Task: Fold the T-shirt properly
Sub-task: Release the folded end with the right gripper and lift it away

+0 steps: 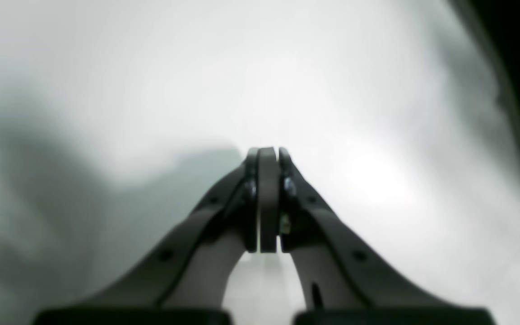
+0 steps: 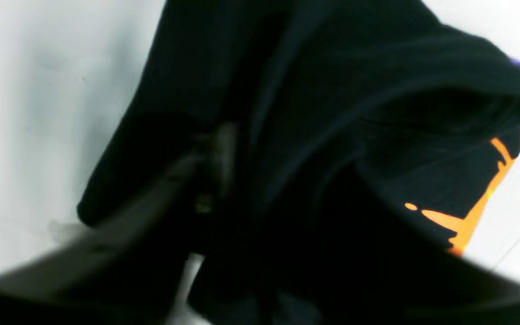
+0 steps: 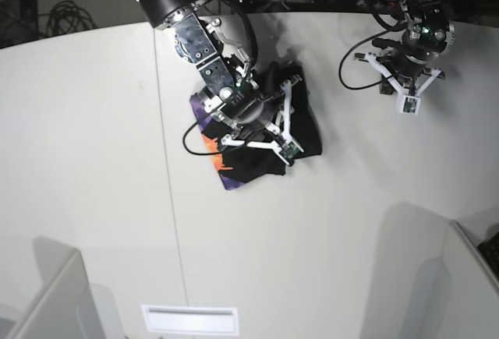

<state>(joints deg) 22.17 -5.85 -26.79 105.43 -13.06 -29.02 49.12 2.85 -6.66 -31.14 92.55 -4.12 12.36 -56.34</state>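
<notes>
We see the T-shirt bunched on the white table, left of centre toward the far edge. Our right gripper sits over it with fingers spread. Far right, our left gripper hangs pressed together, pinching nothing.

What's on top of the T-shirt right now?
The right arm's tool sits over the bunched black T-shirt, its frame spanning the cloth. Purple and orange print shows at the edge. The fabric beneath the tool is hidden.
</notes>
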